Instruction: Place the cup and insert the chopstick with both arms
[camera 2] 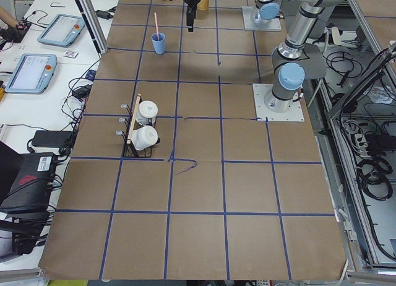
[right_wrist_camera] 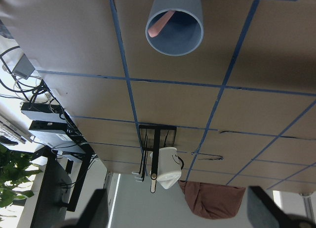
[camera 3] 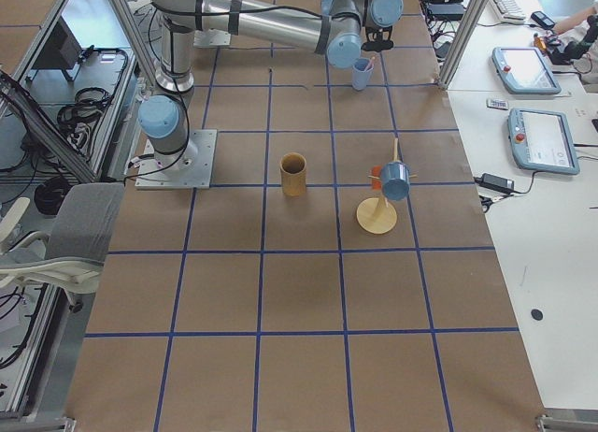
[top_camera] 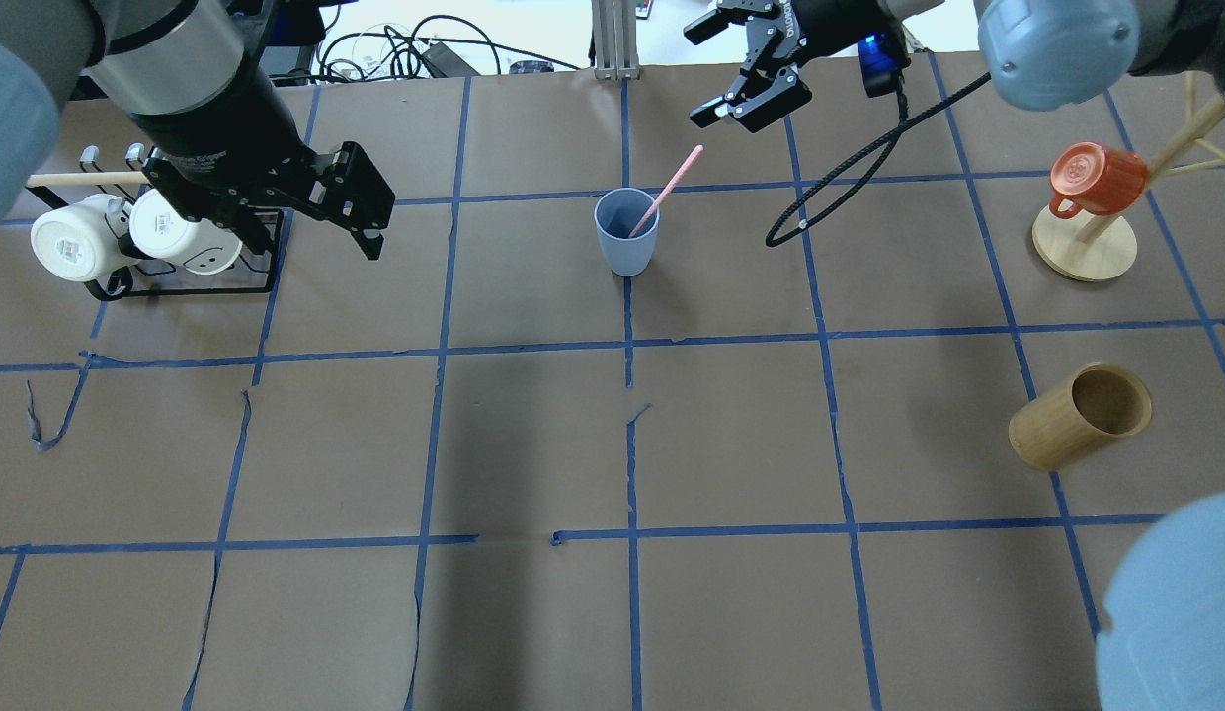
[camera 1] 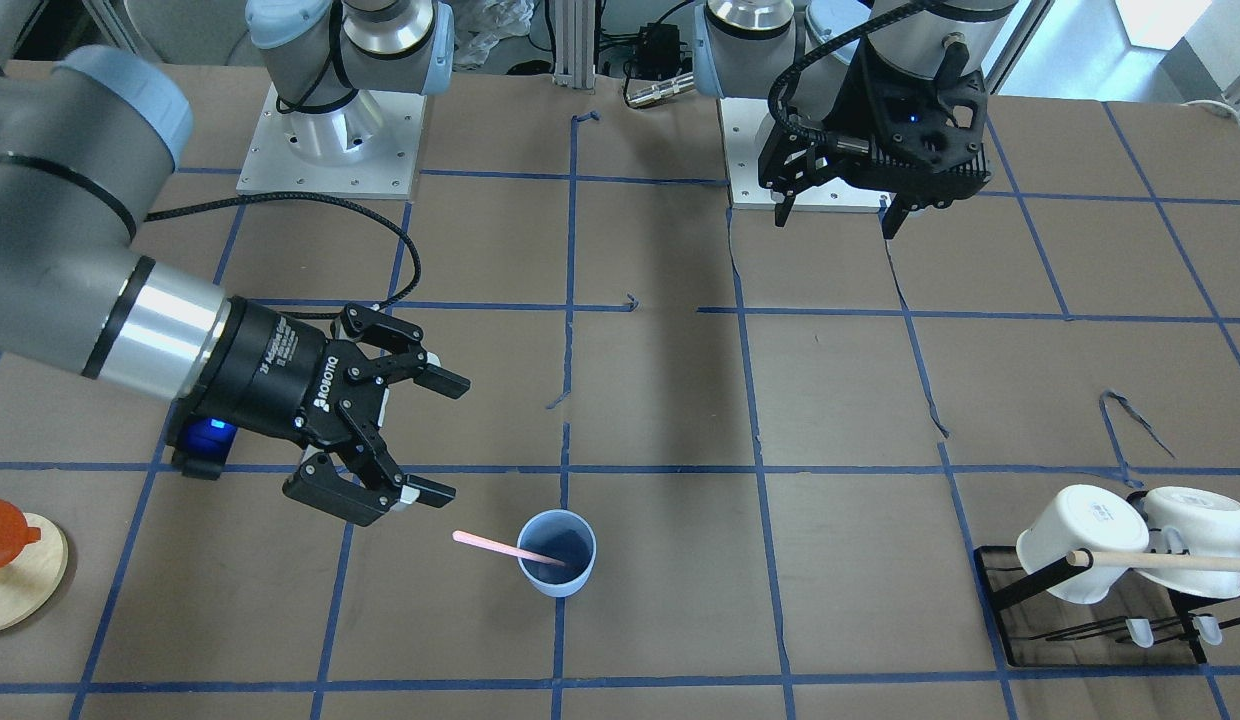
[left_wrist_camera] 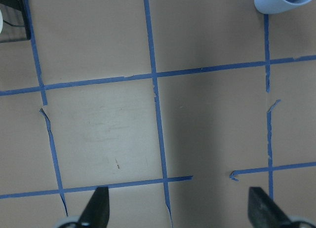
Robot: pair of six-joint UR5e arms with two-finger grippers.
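Observation:
The light-blue cup stands upright on the table near its far middle. A pale-pink chopstick leans inside it, its top pointing toward the right arm's side. My right gripper is open and empty, just off the chopstick's upper end. Its wrist view looks down into the cup with the chopstick inside. My left gripper is open and empty, well away from the cup, high above the table. The cup's edge shows in the left wrist view.
A black rack with two white mugs and a long wooden rod stands on the left arm's side. A tan bamboo cylinder stands upright on the right arm's side. An orange mug hangs on a wooden stand.

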